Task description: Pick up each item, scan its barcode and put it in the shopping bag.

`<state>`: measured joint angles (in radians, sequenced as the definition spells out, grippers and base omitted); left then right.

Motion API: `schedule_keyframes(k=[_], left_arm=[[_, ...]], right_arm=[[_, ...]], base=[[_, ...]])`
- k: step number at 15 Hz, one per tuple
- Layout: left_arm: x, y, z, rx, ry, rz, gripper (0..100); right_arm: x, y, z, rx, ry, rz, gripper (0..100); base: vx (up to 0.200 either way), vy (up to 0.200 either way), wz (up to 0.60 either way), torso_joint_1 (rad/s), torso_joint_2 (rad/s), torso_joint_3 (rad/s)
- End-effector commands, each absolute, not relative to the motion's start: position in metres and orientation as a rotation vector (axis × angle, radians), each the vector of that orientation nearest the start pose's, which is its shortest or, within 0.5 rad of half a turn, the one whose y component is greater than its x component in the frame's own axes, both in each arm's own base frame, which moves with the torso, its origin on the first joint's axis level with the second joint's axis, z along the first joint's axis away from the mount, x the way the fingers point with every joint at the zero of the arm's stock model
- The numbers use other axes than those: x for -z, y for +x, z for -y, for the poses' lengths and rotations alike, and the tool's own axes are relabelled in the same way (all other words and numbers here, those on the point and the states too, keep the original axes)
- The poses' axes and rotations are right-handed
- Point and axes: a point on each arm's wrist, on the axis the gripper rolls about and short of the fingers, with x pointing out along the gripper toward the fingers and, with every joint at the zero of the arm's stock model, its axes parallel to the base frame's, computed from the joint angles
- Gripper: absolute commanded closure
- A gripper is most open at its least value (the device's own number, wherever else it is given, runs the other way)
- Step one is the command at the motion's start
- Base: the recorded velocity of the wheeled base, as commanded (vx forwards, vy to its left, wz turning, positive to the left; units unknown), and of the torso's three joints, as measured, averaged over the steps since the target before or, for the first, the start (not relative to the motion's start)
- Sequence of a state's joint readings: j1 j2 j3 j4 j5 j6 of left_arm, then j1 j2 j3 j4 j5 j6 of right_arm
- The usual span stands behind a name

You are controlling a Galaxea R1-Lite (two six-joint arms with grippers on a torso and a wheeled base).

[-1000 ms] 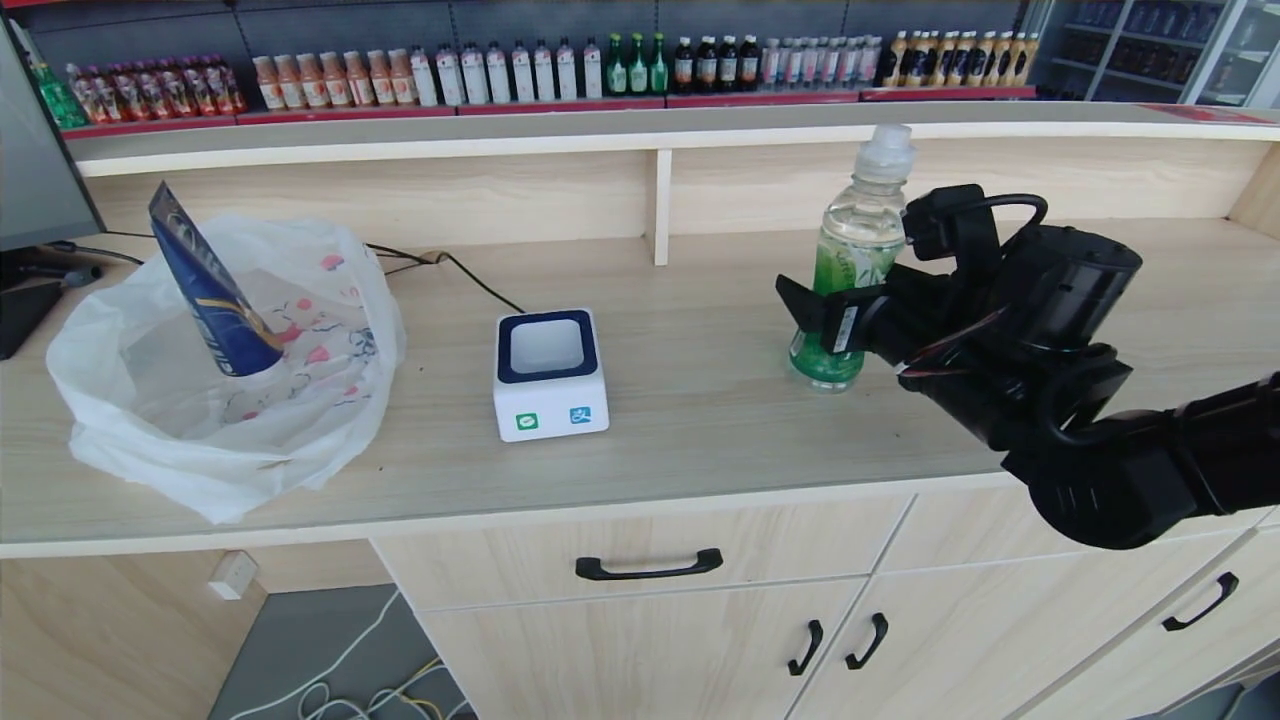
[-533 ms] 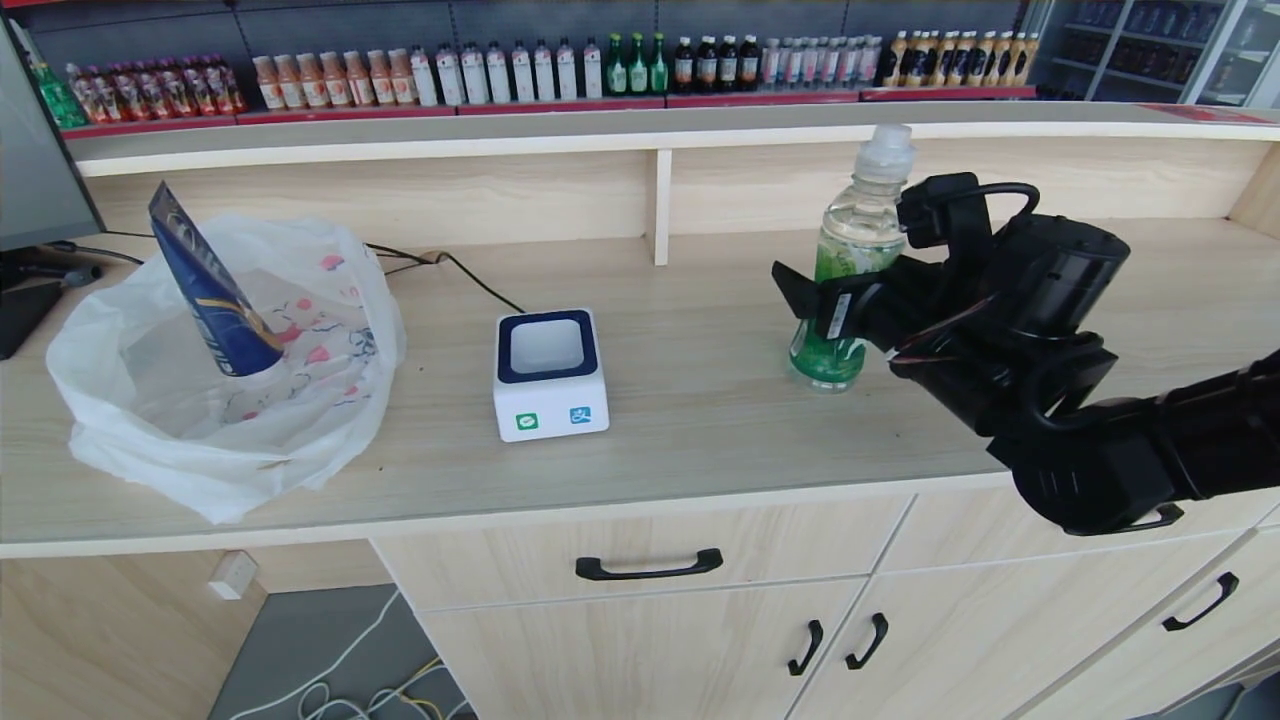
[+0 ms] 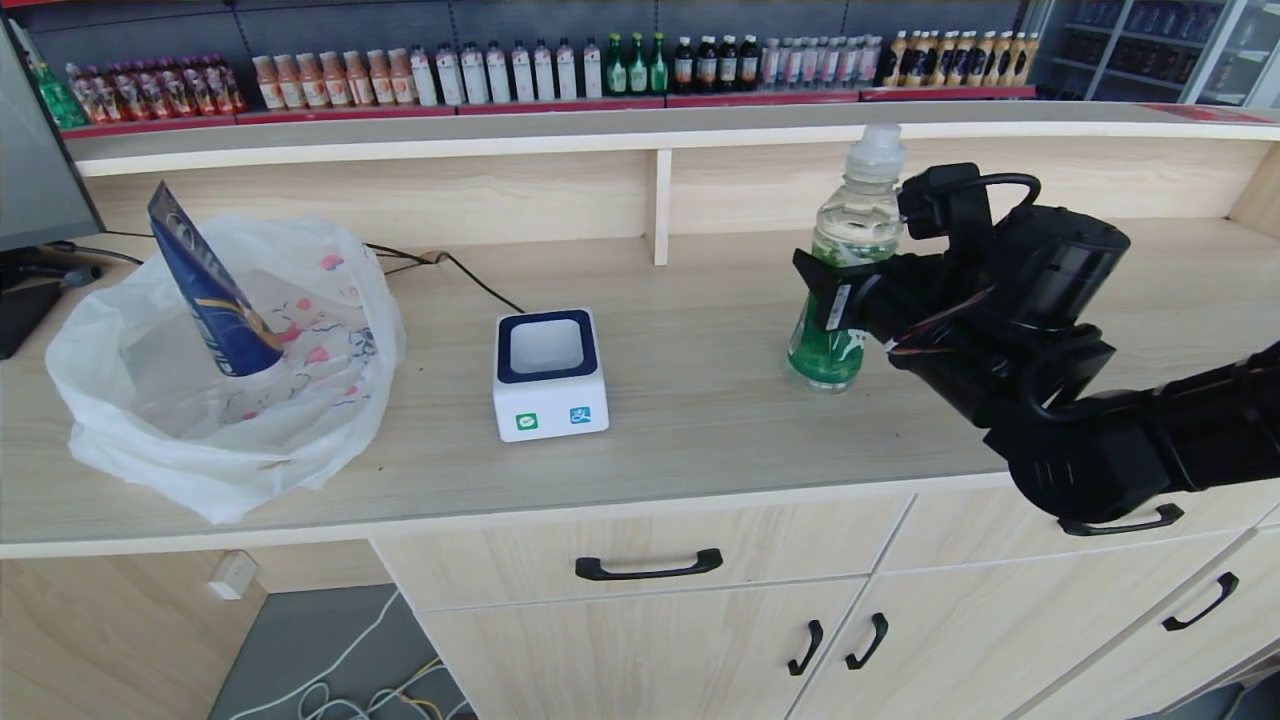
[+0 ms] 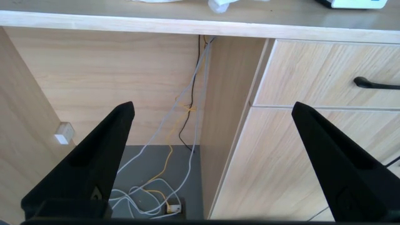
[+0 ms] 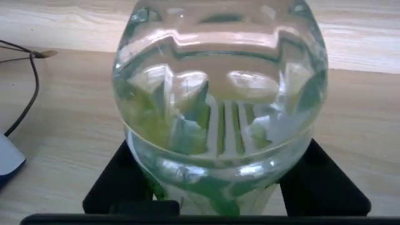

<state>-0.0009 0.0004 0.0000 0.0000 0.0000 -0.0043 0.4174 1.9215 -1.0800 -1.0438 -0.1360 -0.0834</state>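
A clear bottle (image 3: 852,222) with a green label and pale cap stands on the wooden counter (image 3: 700,400) at the right. My right gripper (image 3: 848,290) is closing around its middle, one black finger (image 3: 818,290) in front and the other hidden behind. In the right wrist view the bottle (image 5: 219,81) sits close between the two fingers (image 5: 115,181). The white scanner (image 3: 550,372) with a blue-rimmed window stands mid-counter. At the left, the white shopping bag (image 3: 150,420) holds a blue tube (image 3: 205,285) standing up. My left gripper (image 4: 212,125) is open in front of the counter, facing the cabinet front.
A black cable (image 3: 470,275) runs behind the scanner toward the bag. A monitor (image 3: 35,170) stands at the far left. A raised shelf ledge (image 3: 660,150) backs the counter. Drawers with black handles (image 3: 648,568) sit below; loose cables (image 4: 162,194) lie on the floor.
My right gripper has moved up and a little farther in around the bottle. The bottle's top has shifted slightly left. The bag, tube and scanner have not moved.
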Motion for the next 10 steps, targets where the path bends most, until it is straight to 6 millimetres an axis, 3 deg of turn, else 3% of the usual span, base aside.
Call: schedule_keyframes(k=[1, 10], left_arm=[[-0.075, -0.023, 0.000, 0.000, -0.005, 0.000, 0], [-0.075, -0.023, 0.000, 0.000, -0.005, 0.000, 0]], right_arm=[[-0.226, 0.345, -0.150, -0.275, -0.025, 0.221, 100], [-0.238, 0.339, -0.146, -0.290, -0.018, 0.256, 100]], base=[[0.000, 0.000, 0.00, 0.000, 0.00, 0.000], [0.000, 0.000, 0.00, 0.000, 0.00, 0.000]])
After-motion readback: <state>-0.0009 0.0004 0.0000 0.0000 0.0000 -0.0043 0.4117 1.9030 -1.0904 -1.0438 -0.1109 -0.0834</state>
